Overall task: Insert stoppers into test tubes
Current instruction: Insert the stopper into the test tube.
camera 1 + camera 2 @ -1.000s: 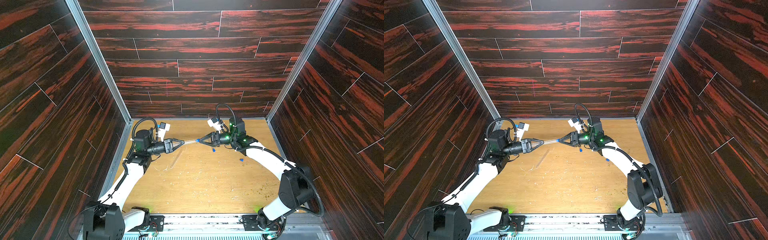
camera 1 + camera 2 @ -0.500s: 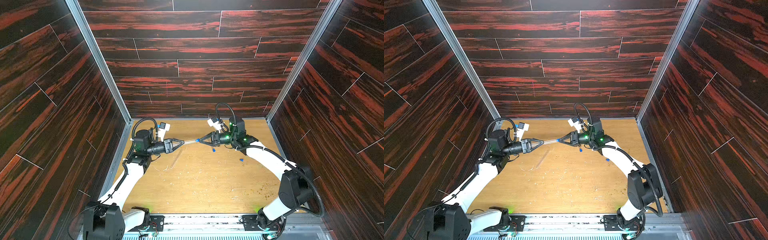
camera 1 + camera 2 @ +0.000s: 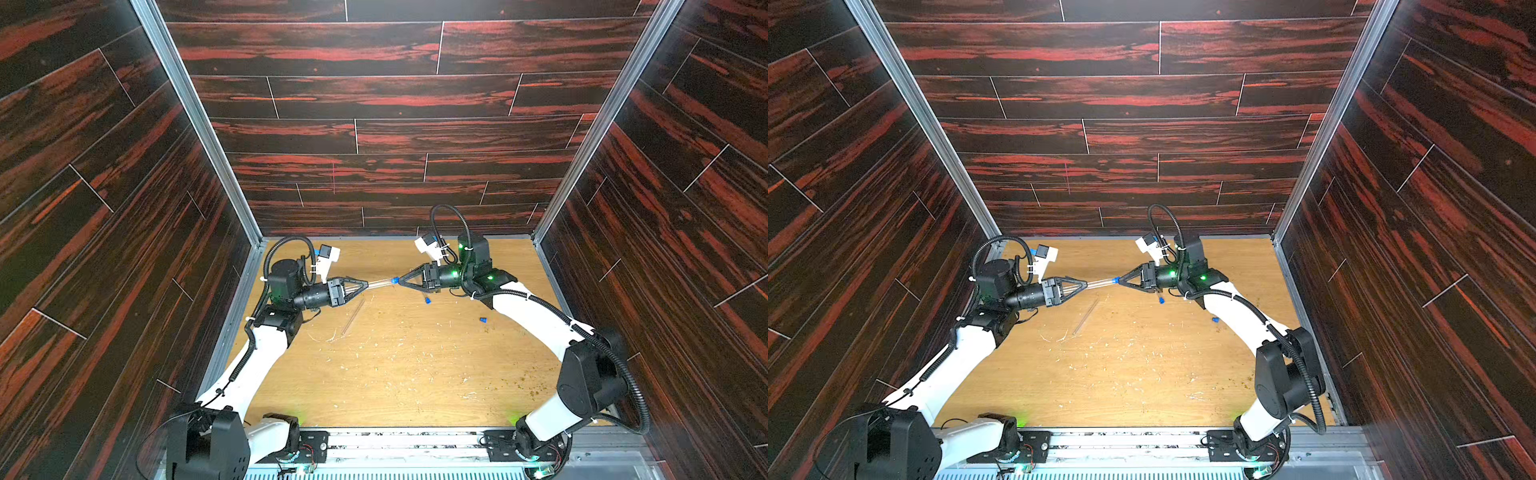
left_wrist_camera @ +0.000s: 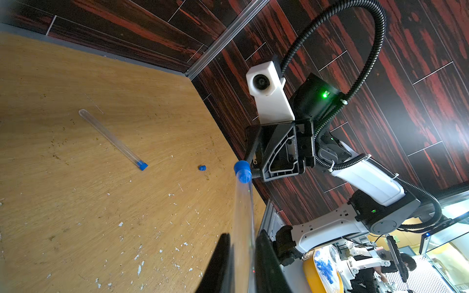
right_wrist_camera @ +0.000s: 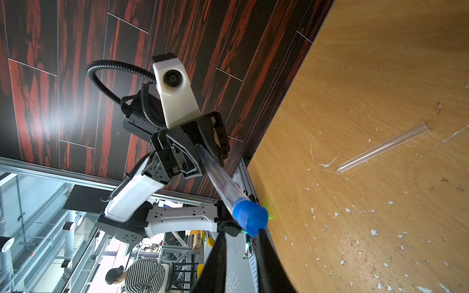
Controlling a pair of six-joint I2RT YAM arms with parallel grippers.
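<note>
My left gripper [image 3: 365, 284] [image 4: 242, 234] is shut on a clear test tube [image 3: 379, 283] [image 4: 243, 215] and holds it level above the table. A blue stopper [image 3: 395, 280] [image 5: 250, 218] sits in the tube's free end. The right gripper [image 3: 400, 281] [image 5: 239, 232] faces it, with its jaws a narrow gap apart. The stopper lies just at their tips, not clamped between them. A bare tube [image 3: 353, 318] [image 5: 383, 148] lies on the table below. Another tube [image 4: 111, 139] with a blue stopper [image 4: 142, 166] in it lies under the right arm. Close by is a loose stopper [image 4: 202, 167] [image 3: 483, 320].
The wooden table [image 3: 395, 374] is strewn with pale flecks and closed in by dark red panel walls [image 3: 374, 124] on three sides. A metal rail [image 3: 407, 440] at the front edge carries both arm bases.
The right jaws have drawn slightly closer together at the stopper. Both arms and the held tube stay where they were.
</note>
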